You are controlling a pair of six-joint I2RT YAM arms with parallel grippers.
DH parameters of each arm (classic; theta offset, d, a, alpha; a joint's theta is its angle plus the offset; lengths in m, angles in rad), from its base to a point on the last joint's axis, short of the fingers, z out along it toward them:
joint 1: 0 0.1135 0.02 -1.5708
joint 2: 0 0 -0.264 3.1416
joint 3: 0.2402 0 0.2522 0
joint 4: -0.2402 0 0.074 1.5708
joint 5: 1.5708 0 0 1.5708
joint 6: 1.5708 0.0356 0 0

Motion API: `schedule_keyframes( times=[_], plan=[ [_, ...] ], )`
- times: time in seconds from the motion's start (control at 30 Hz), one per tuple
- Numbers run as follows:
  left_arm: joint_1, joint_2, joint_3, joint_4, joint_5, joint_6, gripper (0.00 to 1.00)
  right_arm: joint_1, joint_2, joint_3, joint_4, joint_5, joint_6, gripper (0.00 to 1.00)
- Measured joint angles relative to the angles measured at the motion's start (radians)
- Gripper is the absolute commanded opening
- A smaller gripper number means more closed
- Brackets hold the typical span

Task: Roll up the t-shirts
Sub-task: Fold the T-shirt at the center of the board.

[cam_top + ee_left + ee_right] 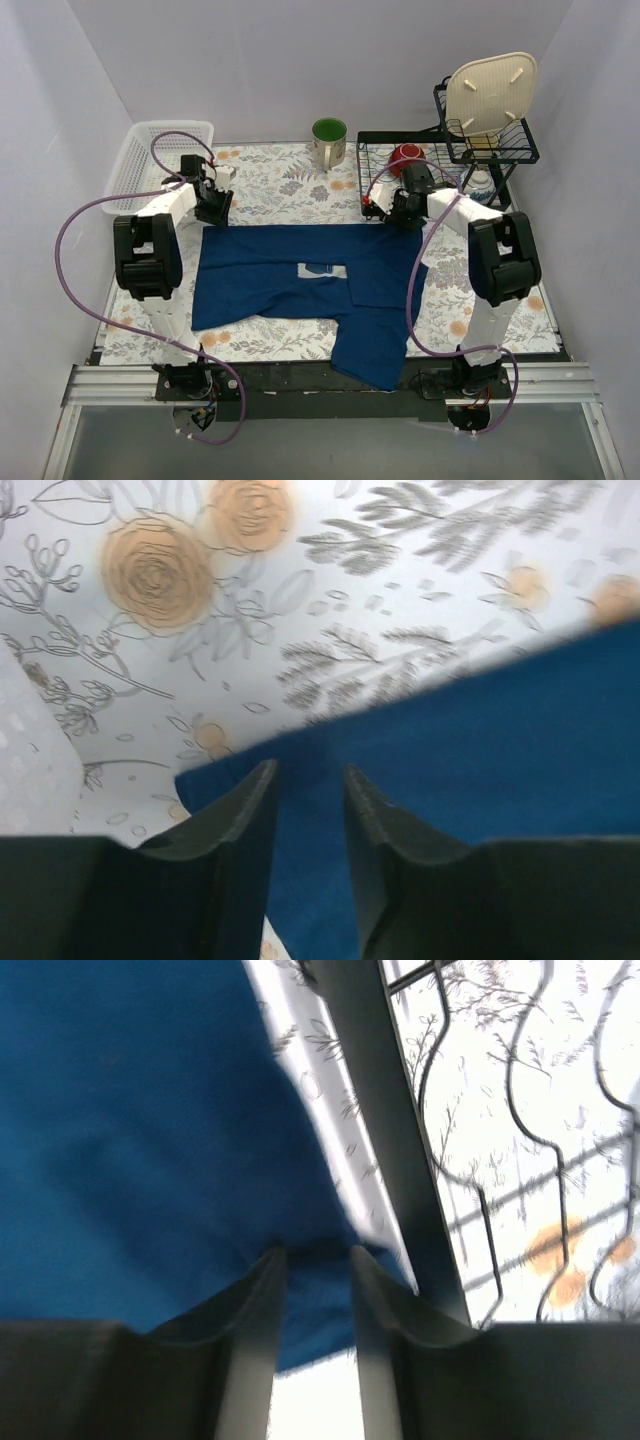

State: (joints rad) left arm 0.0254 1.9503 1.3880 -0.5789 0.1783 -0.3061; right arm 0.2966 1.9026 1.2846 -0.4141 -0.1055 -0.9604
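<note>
The dark navy-blue t-shirt lies spread flat on the flowered tablecloth, its white and light-blue print facing up and one part hanging toward the near edge. My left gripper is at the shirt's far left corner. In the left wrist view its jaws stand narrowly apart over the blue cloth. My right gripper is at the far right corner. In the right wrist view its jaws stand narrowly apart with the cloth's corner between them.
A white basket stands at the back left and a green mug at the back middle. A black wire rack with a red bowl is close behind my right gripper; its wires show in the right wrist view. A cream board sits on its upper shelf.
</note>
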Motion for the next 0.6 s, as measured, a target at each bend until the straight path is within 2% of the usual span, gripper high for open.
schedule_keyframes(
  times=[0.07, 0.13, 0.2, 0.27, 0.33, 0.47, 0.6],
  plan=[
    [0.002, -0.029, 0.016, -0.050, 0.067, 0.006, 0.39, -0.002, -0.060, 0.000, -0.052, -0.027, 0.023, 0.49],
    [0.000, -0.075, 0.036, -0.105, 0.135, 0.006, 0.46, -0.003, -0.161, -0.013, -0.108, -0.069, 0.032, 0.53],
    [-0.002, -0.154, 0.051, -0.159, 0.196, 0.005, 0.51, -0.002, -0.322, -0.057, -0.158, -0.140, 0.024, 0.57],
    [-0.002, -0.236, 0.056, -0.192, 0.239, -0.003, 0.54, 0.000, -0.504, -0.143, -0.171, -0.222, -0.018, 0.65],
    [-0.003, -0.301, 0.057, -0.215, 0.270, -0.016, 0.55, 0.010, -0.680, -0.246, -0.202, -0.294, -0.068, 0.65],
    [-0.003, -0.384, 0.032, -0.229, 0.312, -0.043, 0.55, 0.127, -0.959, -0.494, -0.327, -0.415, -0.219, 0.63],
    [-0.003, -0.379, -0.011, -0.252, 0.319, -0.062, 0.55, 0.297, -1.032, -0.623, -0.504, -0.475, -0.364, 0.64]
  ],
)
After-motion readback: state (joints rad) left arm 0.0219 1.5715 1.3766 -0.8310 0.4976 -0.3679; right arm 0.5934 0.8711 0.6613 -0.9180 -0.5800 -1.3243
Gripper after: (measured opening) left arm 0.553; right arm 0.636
